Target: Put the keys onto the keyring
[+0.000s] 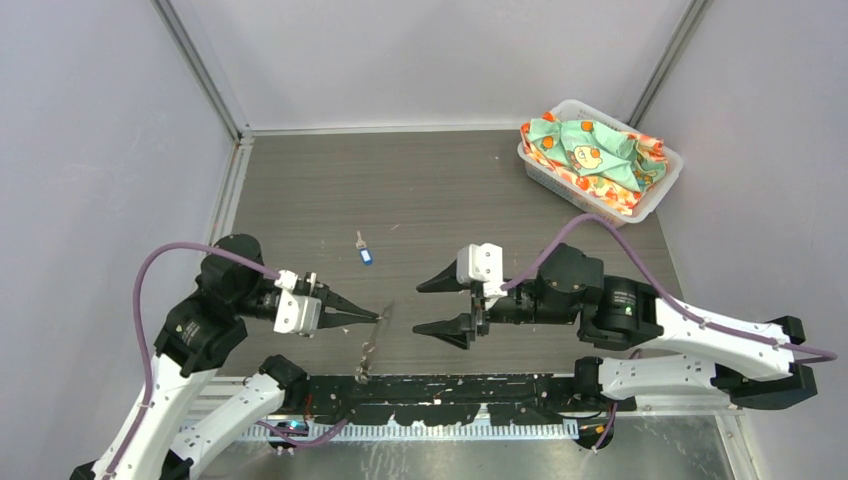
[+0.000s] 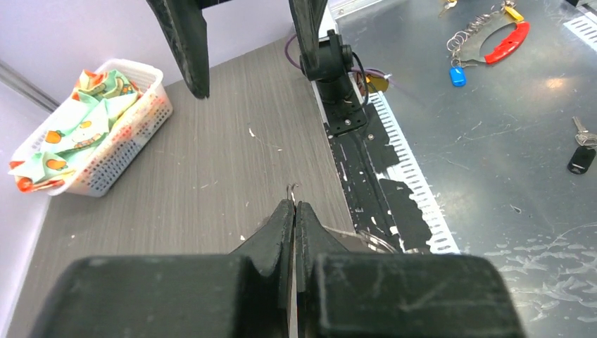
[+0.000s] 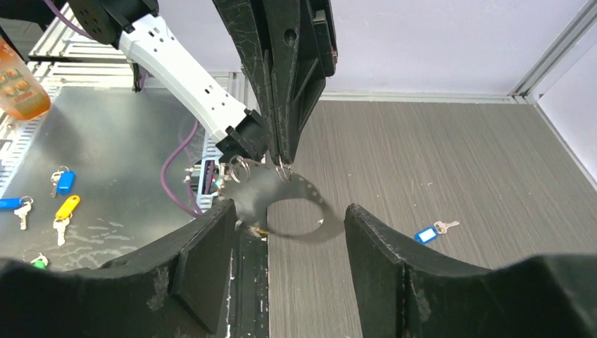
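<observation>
The keyring (image 1: 370,345) is a grey floppy loop hanging from my left gripper (image 1: 378,316), which is shut on its top edge high above the table's near edge. In the right wrist view the keyring (image 3: 310,199) dangles as an oval under those shut fingertips (image 3: 284,160), with a small yellow bit (image 3: 262,230) at its lower left. A thin wire end (image 2: 291,189) pokes out past the shut left gripper (image 2: 294,205). The blue-headed key (image 1: 365,255) lies alone on the table, also seen as the blue key (image 3: 426,234). My right gripper (image 1: 420,308) faces the loop, open and holding nothing.
A white basket (image 1: 532,168) of patterned cloth stands at the far right corner. A black perforated rail (image 1: 450,385) runs along the near edge. Beyond it, on a metal bench, lie spare tagged keys (image 3: 63,182), a red handle (image 2: 507,42) and a black fob (image 2: 581,158).
</observation>
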{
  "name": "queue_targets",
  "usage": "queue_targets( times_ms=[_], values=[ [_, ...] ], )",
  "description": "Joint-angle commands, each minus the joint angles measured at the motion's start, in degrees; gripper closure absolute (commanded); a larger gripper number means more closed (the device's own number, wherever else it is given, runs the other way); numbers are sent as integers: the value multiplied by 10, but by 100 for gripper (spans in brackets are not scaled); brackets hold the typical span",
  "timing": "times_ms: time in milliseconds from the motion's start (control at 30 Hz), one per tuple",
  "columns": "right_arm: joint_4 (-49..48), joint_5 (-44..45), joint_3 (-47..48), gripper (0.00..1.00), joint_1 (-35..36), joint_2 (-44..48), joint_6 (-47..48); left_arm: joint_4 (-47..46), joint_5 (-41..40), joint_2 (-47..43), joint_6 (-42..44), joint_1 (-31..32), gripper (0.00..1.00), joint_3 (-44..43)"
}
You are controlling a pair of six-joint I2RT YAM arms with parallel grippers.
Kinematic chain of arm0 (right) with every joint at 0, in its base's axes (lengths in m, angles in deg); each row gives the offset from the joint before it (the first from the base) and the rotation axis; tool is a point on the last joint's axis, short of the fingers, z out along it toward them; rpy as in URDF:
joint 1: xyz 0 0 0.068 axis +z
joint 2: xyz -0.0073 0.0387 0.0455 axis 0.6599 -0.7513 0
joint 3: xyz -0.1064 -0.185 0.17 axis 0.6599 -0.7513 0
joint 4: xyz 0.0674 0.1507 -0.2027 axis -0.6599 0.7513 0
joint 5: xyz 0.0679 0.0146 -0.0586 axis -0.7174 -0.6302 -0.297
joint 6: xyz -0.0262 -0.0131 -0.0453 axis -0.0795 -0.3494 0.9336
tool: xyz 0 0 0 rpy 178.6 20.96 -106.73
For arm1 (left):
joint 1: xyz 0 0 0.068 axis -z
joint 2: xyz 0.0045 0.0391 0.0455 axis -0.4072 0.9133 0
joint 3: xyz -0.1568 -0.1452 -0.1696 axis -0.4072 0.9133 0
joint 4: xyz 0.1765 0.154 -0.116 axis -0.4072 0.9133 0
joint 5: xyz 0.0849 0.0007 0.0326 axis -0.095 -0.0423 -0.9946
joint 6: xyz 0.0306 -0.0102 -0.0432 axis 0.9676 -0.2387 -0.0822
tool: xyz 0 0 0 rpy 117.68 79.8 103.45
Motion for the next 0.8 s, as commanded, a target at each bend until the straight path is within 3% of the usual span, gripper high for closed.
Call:
queue_targets(
  times_ms=[0, 333, 667, 767],
  values=[
    [-65, -16, -11, 38, -1, -14, -21, -32, 12, -3, -24, 1, 100, 10],
    [-84, -39, -10, 51, -1, -53, -34, -89, 30, 6, -143, 2, 100, 10],
    [-80, -39, 2, 57, -1, -83, -15, -103, 44, 9, -159, 2, 100, 9],
    [-79, -43, 5, 63, -1, -87, -10, -103, 47, 13, -163, 2, 100, 7]
  ],
)
